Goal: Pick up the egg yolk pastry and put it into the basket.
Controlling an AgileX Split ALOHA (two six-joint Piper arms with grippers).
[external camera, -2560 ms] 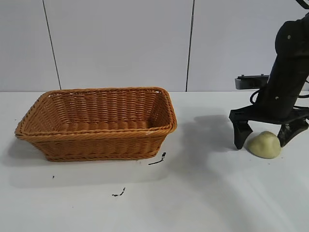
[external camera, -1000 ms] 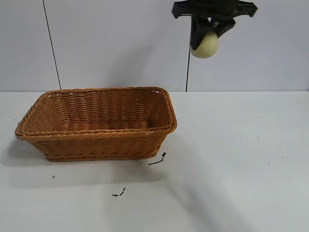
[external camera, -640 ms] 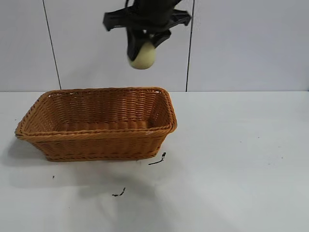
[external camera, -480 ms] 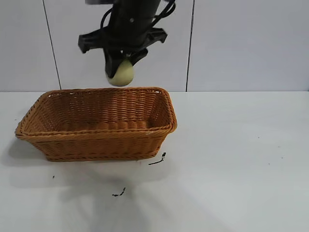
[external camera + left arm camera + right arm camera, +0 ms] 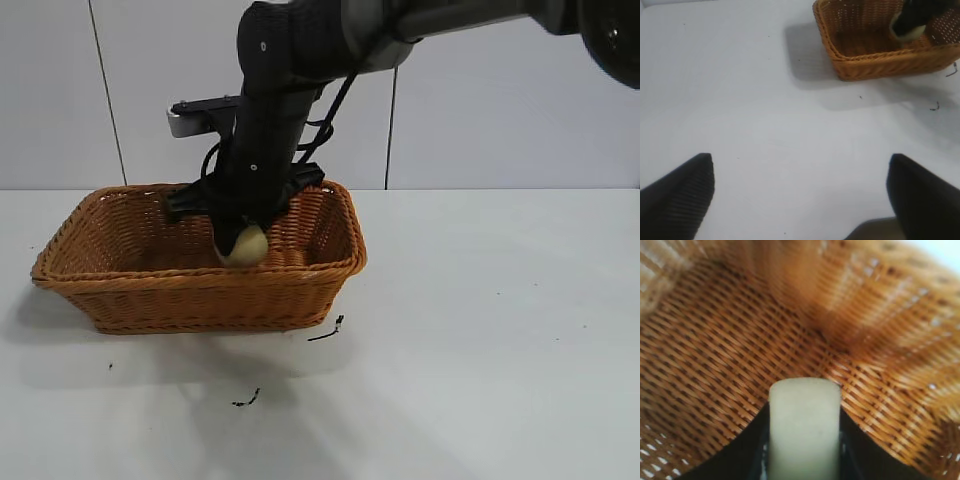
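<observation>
Since lifting off the table, our right gripper (image 5: 240, 243) has carried the small pale yellow egg yolk pastry (image 5: 245, 245) down inside the orange-brown woven wicker basket (image 5: 120, 282), clamped until low enough to release gently.

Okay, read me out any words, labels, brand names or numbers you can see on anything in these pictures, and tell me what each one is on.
No readable text in any view.
The basket is plain wicker with no tag.
The egg yolk pastry, held in the right gripper inside the basket, has no wrapper or print.
The small black marks on the table are scraps, not letters.
The left gripper, open above the bare table, bears no label.
</observation>
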